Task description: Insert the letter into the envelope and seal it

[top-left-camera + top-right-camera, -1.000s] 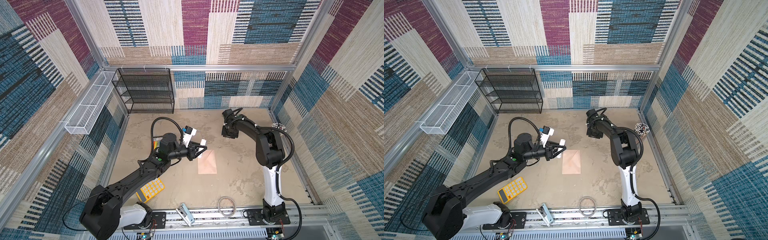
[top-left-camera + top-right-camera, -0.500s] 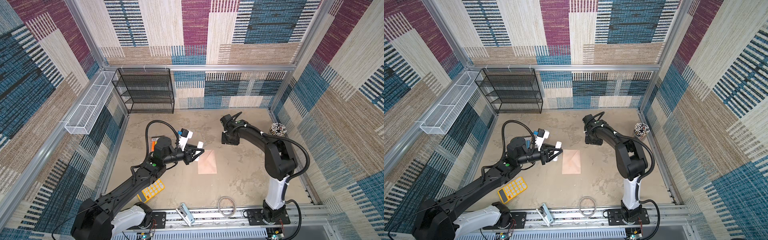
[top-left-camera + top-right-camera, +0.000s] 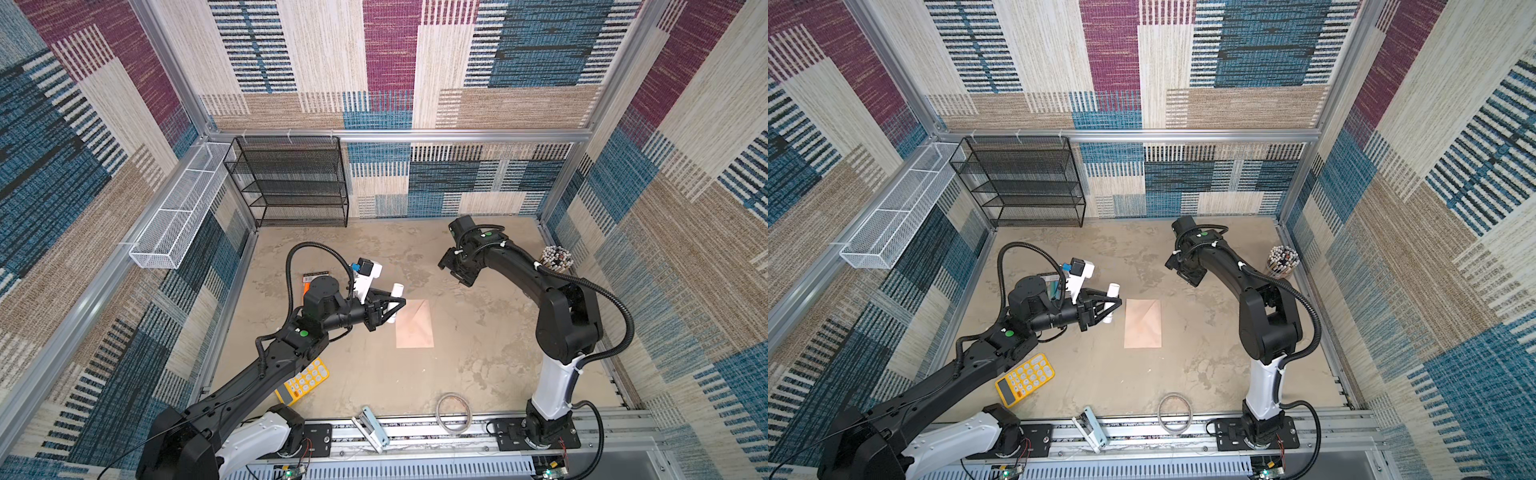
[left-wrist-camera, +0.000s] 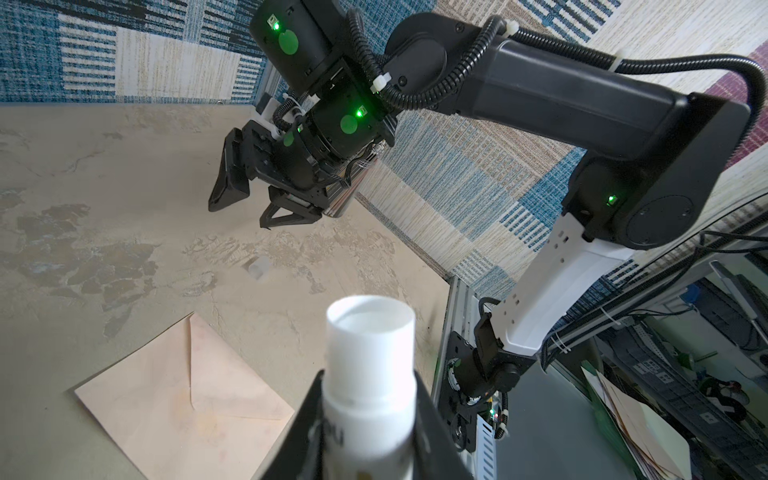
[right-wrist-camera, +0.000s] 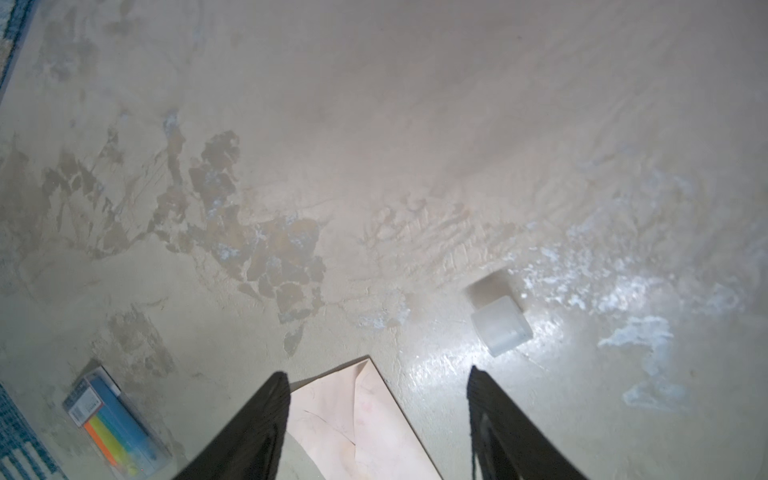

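Left tool (image 3: 392, 308) is clamping a white tube (image 4: 370, 374) just left of the envelope (image 3: 414, 324). The envelope is lying flat on the surface (image 3: 478, 353), flap folded down, between my arms. Right tool (image 3: 453, 274) is hanging with jaws apart near a small clear cap (image 5: 500, 328).

Both top views look steeply down from high above the six o'clock edge, taking in the whole mottled beige tabletop (image 3: 478, 374) at nearly equal angles. The left wrist camera, low near nine o'clock, faces three o'clock along a white plastic tube (image 4: 370, 374) close to its lens. The right wrist camera, near one o'clock, looks almost straight down from close range. All four share the pale peach-pink paper envelope (image 3: 1142, 324) at centre.
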Robot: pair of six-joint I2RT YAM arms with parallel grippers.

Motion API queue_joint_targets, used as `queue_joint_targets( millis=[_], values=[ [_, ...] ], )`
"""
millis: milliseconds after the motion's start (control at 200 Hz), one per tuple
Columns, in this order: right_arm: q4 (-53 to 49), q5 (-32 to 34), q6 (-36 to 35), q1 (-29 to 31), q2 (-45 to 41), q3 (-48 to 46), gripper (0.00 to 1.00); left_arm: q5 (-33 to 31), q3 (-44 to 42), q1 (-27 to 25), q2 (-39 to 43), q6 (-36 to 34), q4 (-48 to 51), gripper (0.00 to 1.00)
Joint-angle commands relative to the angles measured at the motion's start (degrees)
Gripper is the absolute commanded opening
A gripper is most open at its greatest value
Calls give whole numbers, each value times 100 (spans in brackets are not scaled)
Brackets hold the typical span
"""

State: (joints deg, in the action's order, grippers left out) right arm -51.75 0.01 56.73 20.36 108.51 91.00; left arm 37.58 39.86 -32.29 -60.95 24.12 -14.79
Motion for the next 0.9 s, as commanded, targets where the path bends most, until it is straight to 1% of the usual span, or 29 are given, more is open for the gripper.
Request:
queue_joint_targets(
  millis=[0,65,240,396,606,897],
  values=[
    [-438,-25,1095,-72,-137,-32,76,-76,-28,8,72,-131,53,0],
    [-490,-59,1375,-139,-262,-270,77,-85,-39,4,83,-162,64,0],
    [-309,-278,1988,-297,-523,-955,78,-78,-55,4,-12,-186,0,0],
    [-156,-435,2270,-400,-628,-1264,77,-50,-48,8,-74,-179,-64,0],
    [482,-890,2711,-455,-682,-1899,74,-41,-57,6,-138,-206,-83,0],
    [876,-1013,2983,-533,-640,-2256,69,-40,-35,4,-157,-275,-25,0]
  ],
)
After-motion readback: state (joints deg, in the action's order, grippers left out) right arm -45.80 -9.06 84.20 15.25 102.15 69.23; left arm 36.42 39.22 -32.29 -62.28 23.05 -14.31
